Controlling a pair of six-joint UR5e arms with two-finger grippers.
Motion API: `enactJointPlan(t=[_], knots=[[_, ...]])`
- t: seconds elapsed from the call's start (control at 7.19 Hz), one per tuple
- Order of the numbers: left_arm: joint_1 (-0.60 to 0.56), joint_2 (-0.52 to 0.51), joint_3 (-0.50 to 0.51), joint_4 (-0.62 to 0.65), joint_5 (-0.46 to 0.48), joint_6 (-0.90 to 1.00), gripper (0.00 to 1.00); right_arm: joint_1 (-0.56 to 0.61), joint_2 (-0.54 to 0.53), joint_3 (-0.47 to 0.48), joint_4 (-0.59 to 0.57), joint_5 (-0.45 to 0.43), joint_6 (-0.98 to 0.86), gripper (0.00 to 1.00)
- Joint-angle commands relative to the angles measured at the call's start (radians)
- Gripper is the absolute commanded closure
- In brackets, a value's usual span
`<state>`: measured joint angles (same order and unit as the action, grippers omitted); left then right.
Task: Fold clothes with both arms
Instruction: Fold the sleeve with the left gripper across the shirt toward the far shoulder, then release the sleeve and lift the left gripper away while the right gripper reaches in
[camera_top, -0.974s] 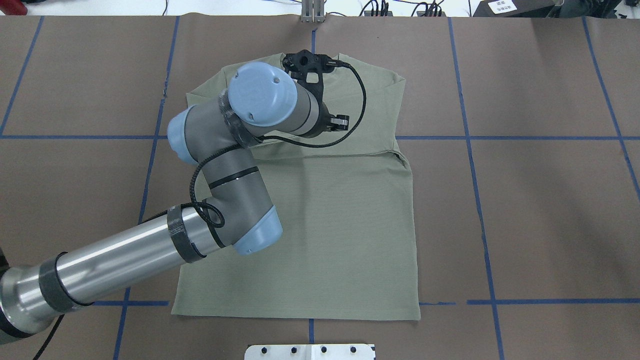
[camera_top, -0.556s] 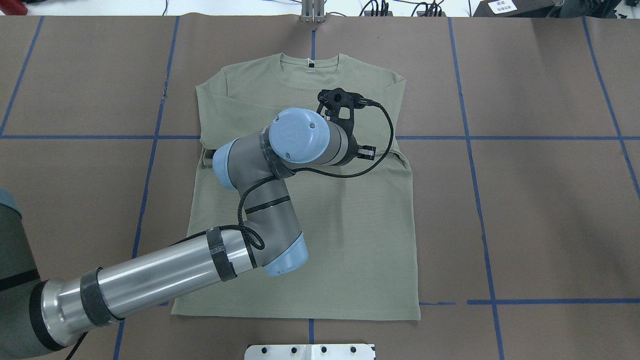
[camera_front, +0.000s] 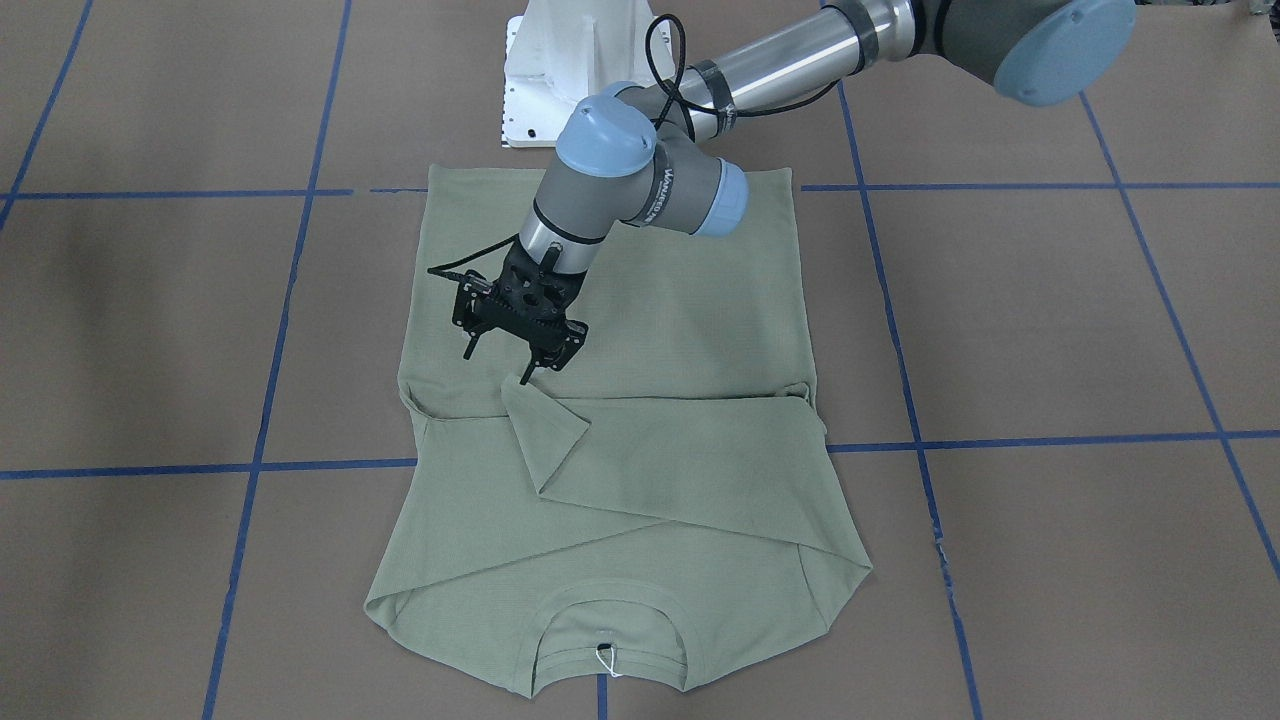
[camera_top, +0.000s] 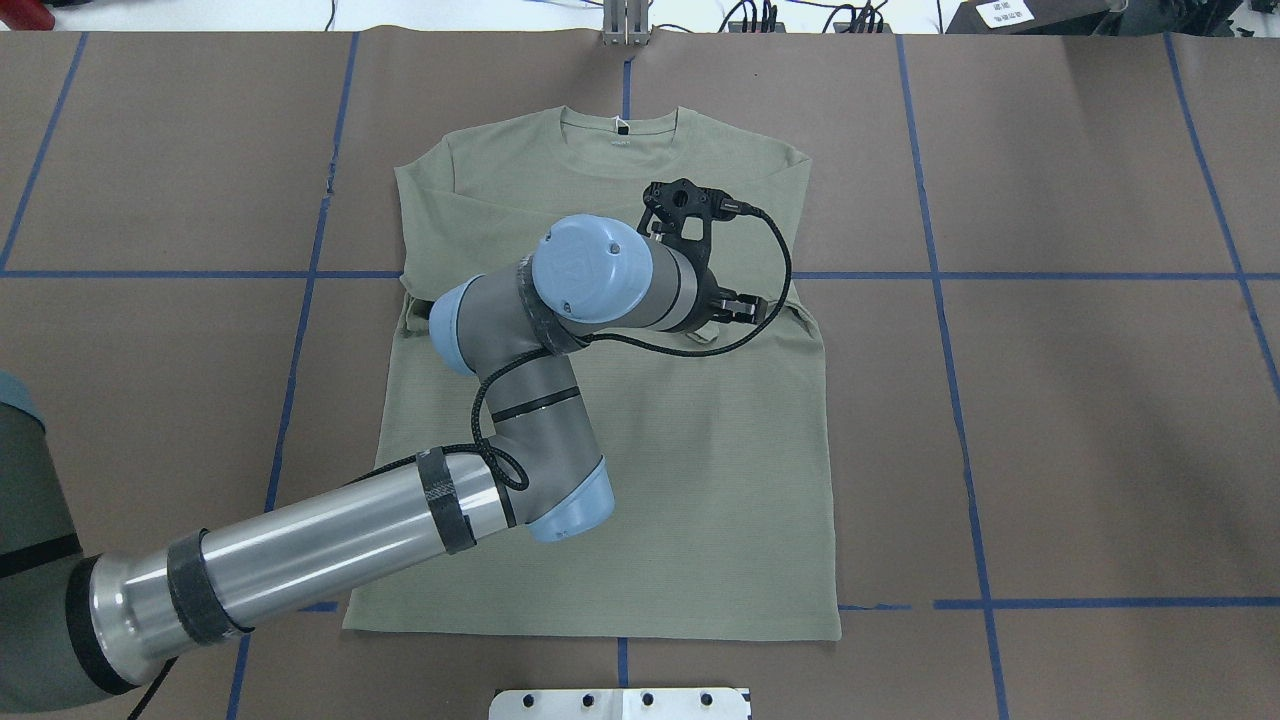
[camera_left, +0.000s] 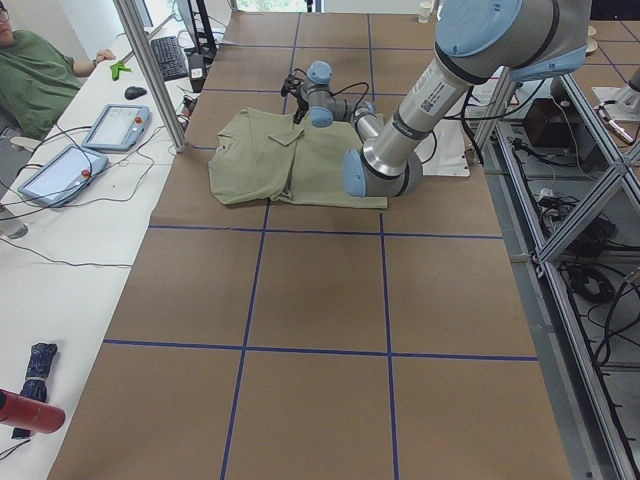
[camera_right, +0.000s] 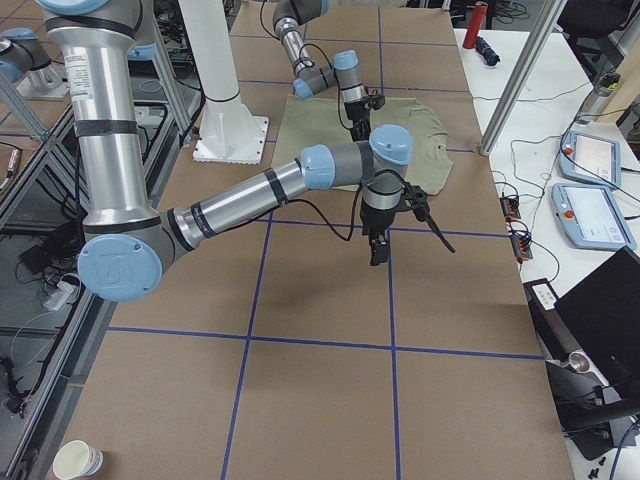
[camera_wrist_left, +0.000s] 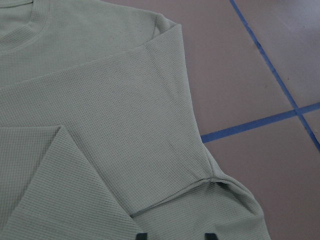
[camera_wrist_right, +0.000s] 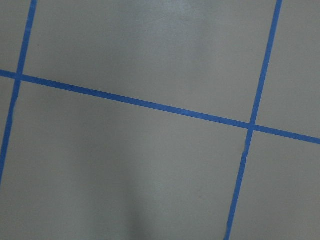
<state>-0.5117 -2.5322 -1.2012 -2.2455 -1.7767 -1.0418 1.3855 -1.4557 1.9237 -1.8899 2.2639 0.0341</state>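
Note:
The sage-green shirt lies flat on the brown table, collar at the far side. Both sleeves are folded across the chest. The white tag loop shows at the neck. My left gripper hovers low over the shirt, beside the folded sleeve's cuff. It is open and empty, and the left wrist view shows its fingertips apart over the cloth. My right gripper hangs above bare table away from the shirt. It is open.
The white pedestal base stands at the robot's edge of the table. Blue tape lines grid the brown surface. An operator and tablets are at a side table. A paper cup sits on the table.
My left gripper has moved from near the collar toward the robot and to its right, over the folded sleeves. The collar now shows uncovered.

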Motion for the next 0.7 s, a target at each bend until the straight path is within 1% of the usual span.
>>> enactJointPlan(t=[0.0,0.14,0.28,0.42,0.56], knots=[[-0.095,0.016,-0.099,0.260,-0.162,0.096,0.00,-0.011,0.101,-0.072,0.000,0.067,0.004,0.00],[-0.161,0.026,-0.160,0.426,-0.188,0.185,0.00,-0.047,0.147,-0.083,0.002,0.069,0.083,0.00],[-0.235,0.085,-0.222,0.479,-0.272,0.280,0.00,-0.110,0.209,-0.083,0.002,0.065,0.216,0.00],[-0.311,0.160,-0.274,0.480,-0.327,0.386,0.00,-0.196,0.286,-0.084,0.000,0.049,0.344,0.00],[-0.373,0.202,-0.291,0.480,-0.357,0.473,0.00,-0.277,0.357,-0.095,0.000,-0.027,0.450,0.00]])
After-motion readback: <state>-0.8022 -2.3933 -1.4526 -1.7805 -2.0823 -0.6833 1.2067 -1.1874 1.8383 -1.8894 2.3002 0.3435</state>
